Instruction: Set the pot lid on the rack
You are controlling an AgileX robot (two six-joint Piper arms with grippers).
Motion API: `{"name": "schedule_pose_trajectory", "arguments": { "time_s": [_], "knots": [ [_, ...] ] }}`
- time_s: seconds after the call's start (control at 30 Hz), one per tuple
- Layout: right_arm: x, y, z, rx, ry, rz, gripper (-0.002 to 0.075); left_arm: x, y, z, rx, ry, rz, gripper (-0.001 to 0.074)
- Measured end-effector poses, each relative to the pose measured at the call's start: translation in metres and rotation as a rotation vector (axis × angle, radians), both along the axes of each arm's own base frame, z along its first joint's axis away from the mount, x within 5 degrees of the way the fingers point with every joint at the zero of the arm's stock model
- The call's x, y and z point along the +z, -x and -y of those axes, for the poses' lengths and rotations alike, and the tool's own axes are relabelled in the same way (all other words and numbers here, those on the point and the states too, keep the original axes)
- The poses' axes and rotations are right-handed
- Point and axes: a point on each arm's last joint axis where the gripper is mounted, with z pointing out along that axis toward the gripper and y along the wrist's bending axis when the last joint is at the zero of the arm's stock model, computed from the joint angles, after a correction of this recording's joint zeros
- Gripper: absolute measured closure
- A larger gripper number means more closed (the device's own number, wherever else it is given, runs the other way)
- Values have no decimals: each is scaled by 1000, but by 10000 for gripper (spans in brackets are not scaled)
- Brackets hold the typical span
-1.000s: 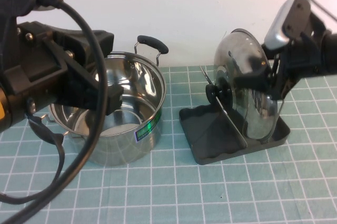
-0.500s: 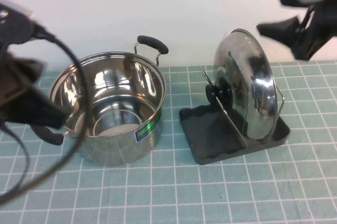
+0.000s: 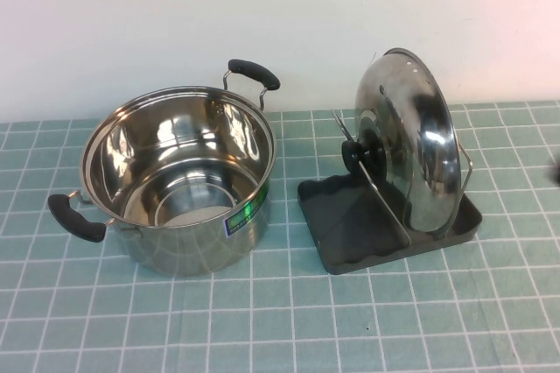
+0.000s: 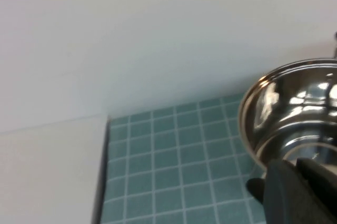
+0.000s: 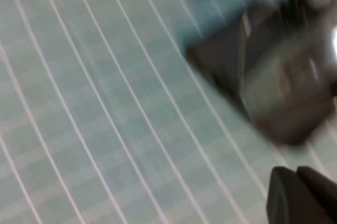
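The shiny domed pot lid [image 3: 418,150] stands on edge in the dark grey rack [image 3: 346,215], leaning between its wire loops, black knob [image 3: 362,155] facing the pot. Neither gripper touches it. My left gripper [image 4: 296,167] is out of the high view; in the left wrist view its fingers are shut and empty, off to the pot's [image 4: 295,108] side near the wall. My right gripper [image 5: 296,175] is shut and empty over the mat, away from a blurred dark shape that looks like the rack [image 5: 274,87].
The two-handled steel pot [image 3: 175,180] stands open left of the rack on the green grid mat [image 3: 280,320]. A white wall runs along the back. A dark bit of the right arm [image 3: 556,172] shows at the right edge.
Both arms have pulled back out of the high view, the left one to the left and the right one to the right. The lid stays standing in the rack.
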Motion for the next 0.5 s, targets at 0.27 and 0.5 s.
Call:
{"name": "schedule_pose_trajectory", "arguments": {
  "time_s": [0.27, 0.5],
  "knots": [
    [-4, 54, 39, -314, 173, 167, 720, -65, 35, -16, -175, 105, 100, 736],
    [-39, 108, 48, -423, 26, 353, 720, -124, 54, -23, -271, 177, 178, 736]
  ]
}}
